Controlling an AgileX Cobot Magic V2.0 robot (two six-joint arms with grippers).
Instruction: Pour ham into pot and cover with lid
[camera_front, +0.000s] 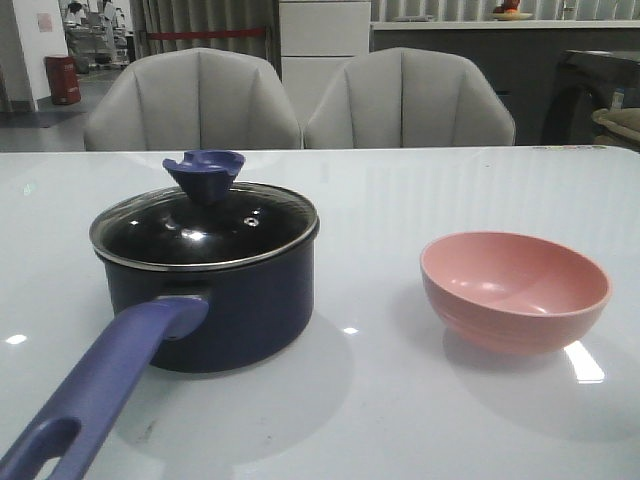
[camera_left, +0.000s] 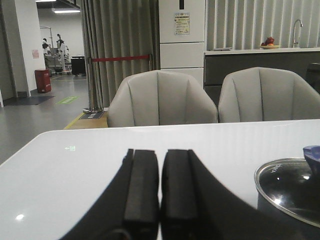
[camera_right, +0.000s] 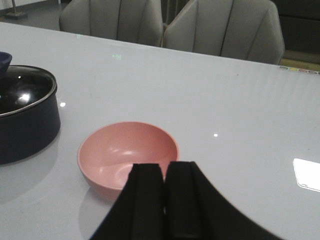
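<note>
Task apparently complete. Lid (camera_front: 205, 228) seated on pot (camera_front: 235, 300) at bench (camera_front: 400, 420) left, knob (camera_front: 204, 172) upright, handle (camera_front: 95, 400) pointing toward the robot. Pink bowl (camera_front: 515, 290) well apart at right, upright and empty. Ham not visible, presumably inside the pot, though the dark glass gives no clear view. Left gripper (camera_left: 160, 200) and right gripper (camera_right: 165, 200): jaws pressed together, holding nothing, clear of both vessels. Two grey chairs (camera_front: 300, 100) beyond the bench. Nothing obstructing.
</note>
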